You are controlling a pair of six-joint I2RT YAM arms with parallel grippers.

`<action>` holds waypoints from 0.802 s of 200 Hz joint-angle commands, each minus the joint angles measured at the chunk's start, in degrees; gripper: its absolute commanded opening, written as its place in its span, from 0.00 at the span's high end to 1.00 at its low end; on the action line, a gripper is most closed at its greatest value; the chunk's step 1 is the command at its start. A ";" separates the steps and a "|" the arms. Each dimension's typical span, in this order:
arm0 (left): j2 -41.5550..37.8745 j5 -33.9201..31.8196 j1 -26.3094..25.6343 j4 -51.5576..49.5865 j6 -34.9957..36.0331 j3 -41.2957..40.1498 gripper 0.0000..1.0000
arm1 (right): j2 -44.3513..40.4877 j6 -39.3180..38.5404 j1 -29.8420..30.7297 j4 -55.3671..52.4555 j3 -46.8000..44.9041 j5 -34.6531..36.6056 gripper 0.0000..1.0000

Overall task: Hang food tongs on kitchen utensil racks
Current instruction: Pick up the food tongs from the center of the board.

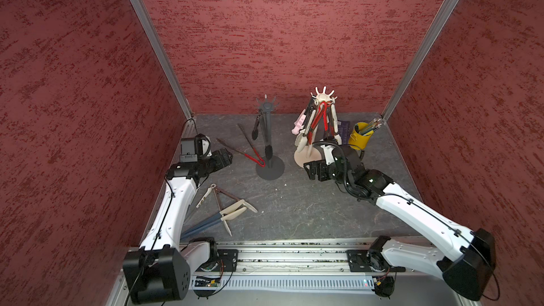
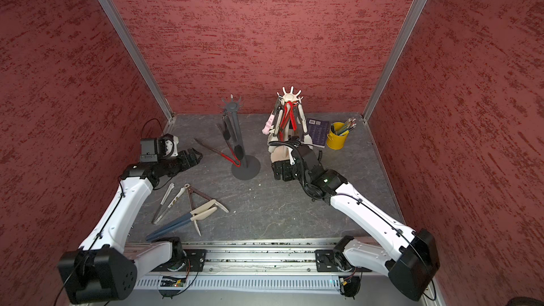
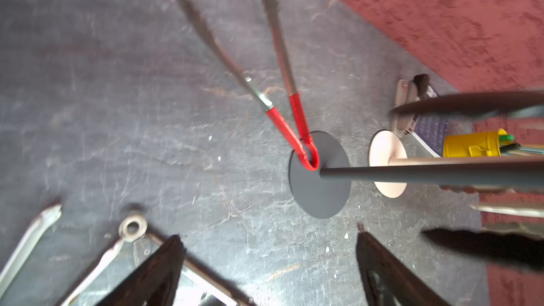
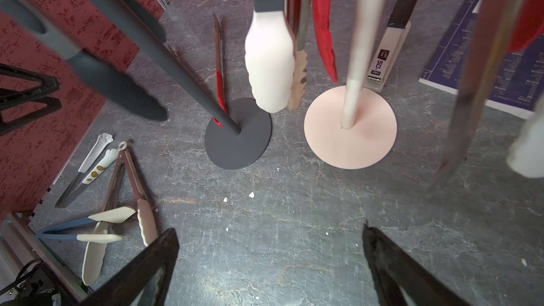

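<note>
The dark grey rack [image 1: 268,130] stands at mid-floor with black tongs [image 1: 255,129] hanging from its crown. Red-handled tongs [image 1: 253,154] lie flat on the floor, loop end on that rack's round base [image 3: 321,189]. Several tongs, red, pink, cream and black, hang from the cream-white rack [image 1: 323,97]. More tongs [image 1: 226,207] lie loose beside my left arm. My left gripper [image 1: 225,156] hovers left of the red tongs [image 3: 297,119], open and holding nothing [image 3: 268,235]. My right gripper [image 1: 312,172] hovers in front of the cream rack's base [image 4: 350,128], open and holding nothing [image 4: 270,229].
A yellow cup of pencils [image 1: 359,136], a dark blue booklet [image 2: 318,130] and a stapler [image 4: 388,51] stand behind the cream rack at the back right. Red walls close in three sides. A metal rail [image 1: 294,256] runs along the front.
</note>
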 commanded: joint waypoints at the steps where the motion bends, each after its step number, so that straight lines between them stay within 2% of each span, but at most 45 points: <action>1: 2.09 3.75 3.75 -8.36 -2.13 3.03 0.14 | -1.63 0.63 -0.40 1.02 -0.65 -0.80 0.01; 30: 1.17 3.08 4.92 -16.49 -5.20 1.88 0.18 | -2.16 0.25 -0.85 1.58 -1.83 -1.54 0.01; 64: -0.54 -0.23 4.88 -22.30 -7.20 -3.25 0.23 | -1.32 -0.55 -1.69 2.64 -2.42 -2.97 0.01; 86: -1.01 -1.89 3.91 -23.47 -8.47 -5.04 0.25 | -0.59 -0.95 -2.13 3.45 -2.42 -3.92 0.01; 119: 4.09 -6.73 0.59 -24.33 -10.62 -4.73 0.28 | 0.29 -0.91 -2.54 4.73 -2.59 -5.16 0.01; 160: 8.62 -9.76 0.84 -21.74 -11.18 -5.24 0.41 | -0.95 0.08 -2.80 6.27 -4.30 -5.46 0.01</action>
